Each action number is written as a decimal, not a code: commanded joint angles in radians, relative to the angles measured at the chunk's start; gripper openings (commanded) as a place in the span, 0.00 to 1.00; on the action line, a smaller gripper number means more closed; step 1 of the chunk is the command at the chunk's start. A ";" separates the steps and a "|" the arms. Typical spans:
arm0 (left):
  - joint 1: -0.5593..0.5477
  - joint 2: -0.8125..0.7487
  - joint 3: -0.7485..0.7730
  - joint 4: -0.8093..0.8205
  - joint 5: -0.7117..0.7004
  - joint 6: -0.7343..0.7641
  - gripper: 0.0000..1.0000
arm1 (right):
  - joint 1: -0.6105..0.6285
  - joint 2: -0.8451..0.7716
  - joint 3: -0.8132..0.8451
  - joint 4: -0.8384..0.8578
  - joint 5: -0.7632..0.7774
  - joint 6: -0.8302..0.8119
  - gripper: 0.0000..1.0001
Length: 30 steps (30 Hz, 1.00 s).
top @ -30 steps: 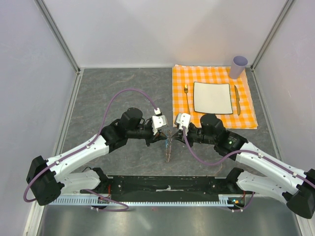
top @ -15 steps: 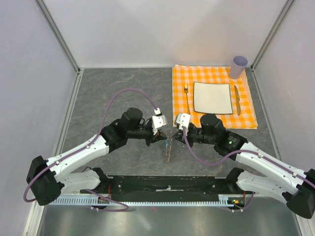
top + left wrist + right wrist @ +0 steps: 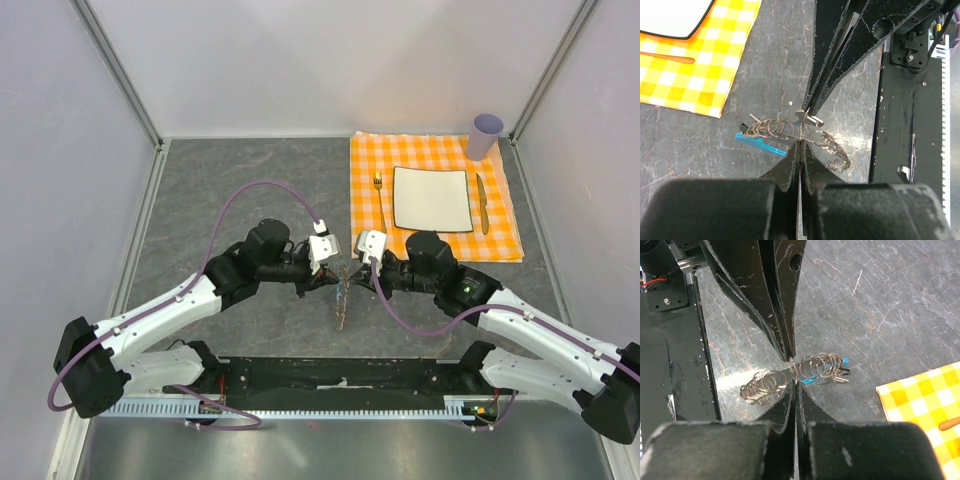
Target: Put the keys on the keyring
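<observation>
Surface: grey marbled stone tabletop (image 3: 230, 180).
Keyring: silvery looped metal chain with a blue tag (image 3: 775, 129), strung between both fingertips.
Left gripper (image 3: 801, 146): pinched onto the chain.
Right gripper (image 3: 794, 385): likewise pinched.
Change: none in the last second (threading looks stalled; the keys are indistinguishable).

**Two white-and-black arms, purple cabling**

The left arm (image 3: 160, 310) and right arm (image 3: 540, 330) have glossy white shell links between rounded black joint housings. A thin purple cable (image 3: 250, 187) runs to a small white wrist box (image 3: 322, 247) on each. The left pincer (image 3: 801, 145) and right pincer (image 3: 795, 385) have matt black, rough-grained fingers tapering to thin tips.
</observation>
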 commanded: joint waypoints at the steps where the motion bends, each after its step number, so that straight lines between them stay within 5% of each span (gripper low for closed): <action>1: -0.004 -0.030 0.000 0.080 0.048 -0.031 0.02 | 0.005 0.007 0.002 0.035 -0.042 -0.006 0.00; 30: -0.004 -0.053 -0.017 0.103 0.049 -0.031 0.02 | 0.005 0.010 -0.001 0.039 -0.066 -0.007 0.00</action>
